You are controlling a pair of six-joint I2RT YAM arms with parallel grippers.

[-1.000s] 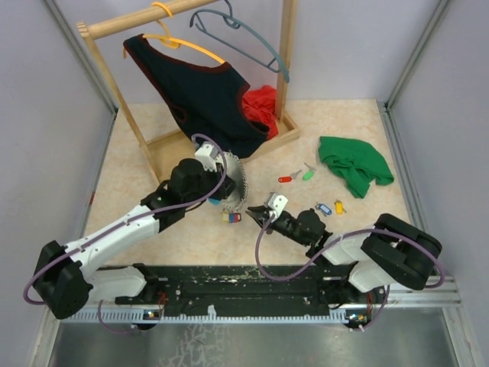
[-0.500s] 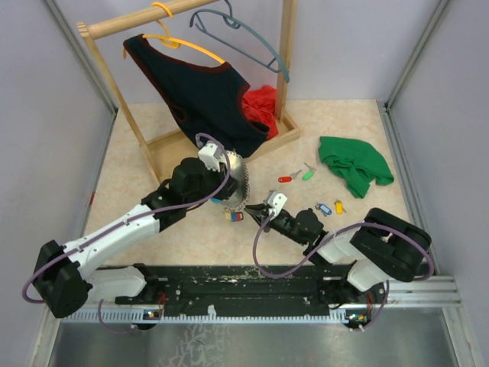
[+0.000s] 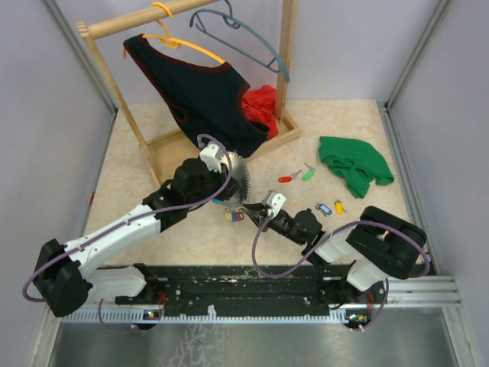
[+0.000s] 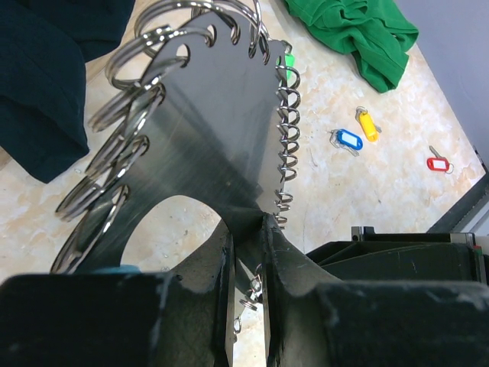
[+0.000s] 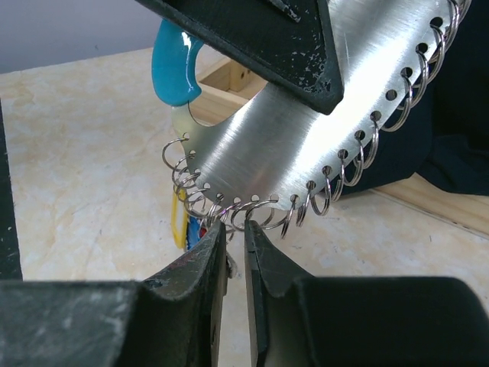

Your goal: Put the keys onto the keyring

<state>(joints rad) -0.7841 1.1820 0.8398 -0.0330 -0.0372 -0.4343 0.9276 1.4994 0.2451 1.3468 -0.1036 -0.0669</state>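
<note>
Top external view puts the keyring (image 3: 240, 186) just left of the middle of the table (image 3: 348, 118). It is a shiny half-round metal plate edged with wire rings, held up on edge by my left gripper (image 3: 228, 183). On the left wrist camera its fingers (image 4: 290, 260) are clenched on the plate's lower part, with the metal running right into the slot between them, so that grasp looks firm.

The right gripper (image 3: 261, 217) comes in low from the right and meets the plate's bottom edge. From the right wrist camera, its fingers (image 5: 200, 264) are drawn nearly together with only a thin slit left. Their tips sit at one of the small rings on the curved edge, but I cannot tell whether they pinch the wire or only touch it.

That same view shows the light-blue handle (image 5: 174, 65) at the plate's far end, and small keys (image 5: 180, 222) with yellow and blue caps hanging below the rings.

Five more lie loose on the table to the right. A red key (image 3: 285, 180) and a green key (image 3: 308, 173) are side by side, and nearer me a blue key (image 3: 323, 208) sits just beside a yellow key (image 3: 338, 206), with another red key further right. A green cloth (image 3: 354, 164) is bunched beyond them
</note>
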